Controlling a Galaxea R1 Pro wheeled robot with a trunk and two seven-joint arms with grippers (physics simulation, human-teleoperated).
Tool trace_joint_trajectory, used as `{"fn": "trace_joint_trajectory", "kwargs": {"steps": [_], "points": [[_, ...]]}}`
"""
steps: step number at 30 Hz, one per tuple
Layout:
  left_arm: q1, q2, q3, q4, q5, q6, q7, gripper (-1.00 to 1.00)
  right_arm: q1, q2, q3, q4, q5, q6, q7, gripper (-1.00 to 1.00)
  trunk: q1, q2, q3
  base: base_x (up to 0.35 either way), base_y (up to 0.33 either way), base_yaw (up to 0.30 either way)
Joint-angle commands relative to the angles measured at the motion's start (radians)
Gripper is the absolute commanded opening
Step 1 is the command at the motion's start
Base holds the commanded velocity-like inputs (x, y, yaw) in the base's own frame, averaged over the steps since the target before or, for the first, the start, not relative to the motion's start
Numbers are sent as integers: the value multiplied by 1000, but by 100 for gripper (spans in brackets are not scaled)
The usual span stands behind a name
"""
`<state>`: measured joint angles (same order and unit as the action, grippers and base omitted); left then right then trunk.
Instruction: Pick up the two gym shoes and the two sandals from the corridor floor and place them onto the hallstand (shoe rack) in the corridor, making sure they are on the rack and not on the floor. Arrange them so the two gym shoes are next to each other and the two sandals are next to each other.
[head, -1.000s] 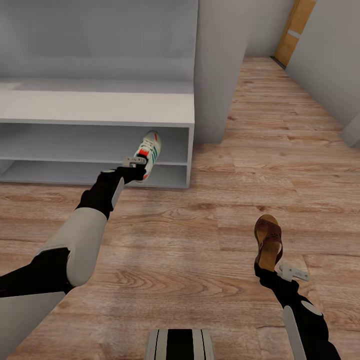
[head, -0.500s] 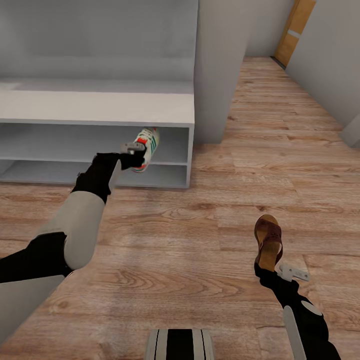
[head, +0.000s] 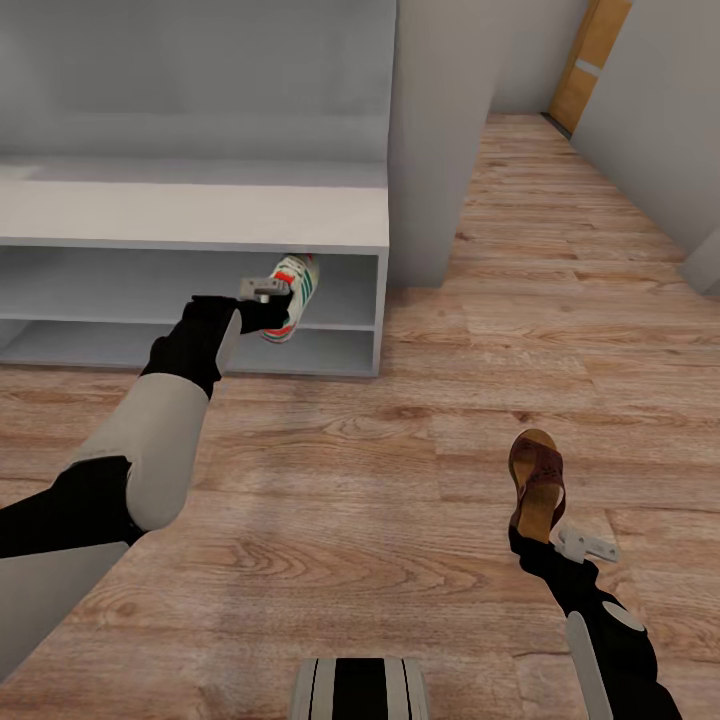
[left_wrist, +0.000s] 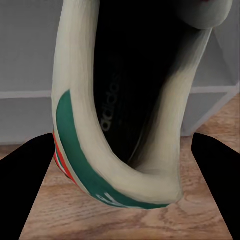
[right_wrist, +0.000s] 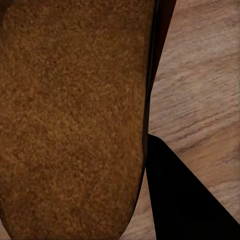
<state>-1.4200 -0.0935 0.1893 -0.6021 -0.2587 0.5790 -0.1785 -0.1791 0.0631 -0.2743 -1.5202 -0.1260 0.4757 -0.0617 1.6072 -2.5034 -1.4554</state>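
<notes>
Gripping gym shoe (head: 290, 296), insole reads "adidas": left end effector (head: 268, 310) | right end effector (head: 540, 540) clamps sandal (head: 537, 482)

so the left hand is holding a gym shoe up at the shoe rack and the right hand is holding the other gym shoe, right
Not quite. The right hand holds a brown sandal, not a gym shoe; the head view shows it. The rest stands: the left hand holds a gym shoe at the shoe rack.

Carried farther up and toward the hallstand (head: 200, 215): gym shoe (head: 291, 298) in left gripper (head: 272, 308), toe now under its top.
</notes>
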Motion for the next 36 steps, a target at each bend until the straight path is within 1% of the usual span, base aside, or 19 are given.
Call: {"fn": "trace_joint_trajectory", "kwargs": {"steps": [1,6,14,21,27,32,36], "points": [[0,-2,8,-1,-10,4,-9,-100,0,1,0,-1,-14,4,-9,-100,0,0,-1,0,0,0],[7,-2,8,-1,-10,3,-10,-100,0,1,0,-1,-14,4,-9,-100,0,0,-1,0,0,0],[34,-2,9,0,-10,2,-10,-100,0,1,0,-1,-14,4,-9,-100,0,0,-1,0,0,0],[36,-2,9,48,-10,2,-10,-100,0,1,0,-1,-14,4,-9,-100,0,0,-1,0,0,0],[37,-2,9,55,-10,1,-10,-100,0,1,0,-1,-14,4,-9,-100,0,0,-1,0,0,0],[52,-2,9,56,-10,-2,-10,-100,0,1,0,-1,-14,4,-9,-100,0,0,-1,2,0,0],[59,-2,9,56,-10,-5,-10,-100,0,1,0,-1,-14,4,-9,-100,0,0,-1,166,0,0]]}}
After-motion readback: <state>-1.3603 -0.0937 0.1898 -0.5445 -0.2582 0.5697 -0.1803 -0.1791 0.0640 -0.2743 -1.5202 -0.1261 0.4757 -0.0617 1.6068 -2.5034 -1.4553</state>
